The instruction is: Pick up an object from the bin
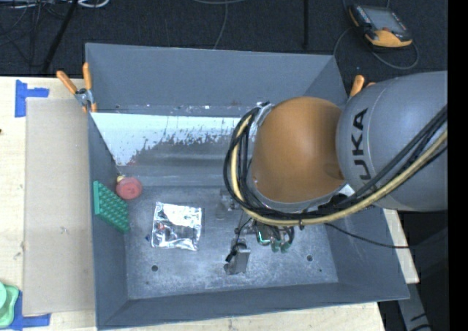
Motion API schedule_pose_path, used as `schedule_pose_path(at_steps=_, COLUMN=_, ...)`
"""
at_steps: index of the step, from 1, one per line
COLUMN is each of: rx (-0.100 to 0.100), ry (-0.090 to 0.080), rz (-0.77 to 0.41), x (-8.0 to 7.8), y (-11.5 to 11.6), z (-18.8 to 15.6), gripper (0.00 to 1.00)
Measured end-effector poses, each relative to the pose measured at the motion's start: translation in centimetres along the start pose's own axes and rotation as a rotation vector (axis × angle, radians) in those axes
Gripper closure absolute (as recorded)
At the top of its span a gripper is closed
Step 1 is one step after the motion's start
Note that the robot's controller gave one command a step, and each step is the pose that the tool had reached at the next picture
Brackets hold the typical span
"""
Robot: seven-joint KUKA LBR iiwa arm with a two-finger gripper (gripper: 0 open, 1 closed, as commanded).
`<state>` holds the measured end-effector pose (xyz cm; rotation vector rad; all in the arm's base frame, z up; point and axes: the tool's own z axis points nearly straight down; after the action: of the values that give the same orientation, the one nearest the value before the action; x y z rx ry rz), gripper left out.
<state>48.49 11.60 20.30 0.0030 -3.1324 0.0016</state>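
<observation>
Under the orange wrist cover (296, 150), toward the near-right part of the bin's (212, 81) floor, the hand (269, 238) hung low over the metal. The cover and cables hid so much of it that whether it was open or closed could not be told; nothing could be seen in its hold. One of its dark grey fingers showed just below the cover, toward the view's lower left, its long axis running roughly from the hand down toward the front wall. Further left, apart from the hand, a crinkled silver foil packet (177, 226) lay flat with bare floor all round it. A red round thing (129, 188) and a green perforated block (111, 206) sat close together, by the left wall. By this layout the silver packet looked the likeliest pick, needing a shift to the left. Open floor on either side left room to close across its short side.
</observation>
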Motion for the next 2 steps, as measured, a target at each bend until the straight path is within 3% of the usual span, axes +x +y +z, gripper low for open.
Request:
schedule_pose_path(at_steps=1, rx=-0.001, ry=-0.004, rz=0.017, x=-5.1, y=3.4, z=8.0, gripper=0.0)
schedule_pose_path(at_steps=2, rx=-0.003, ry=-0.007, rz=0.452, x=-12.1, y=7.7, z=12.7, gripper=0.0)
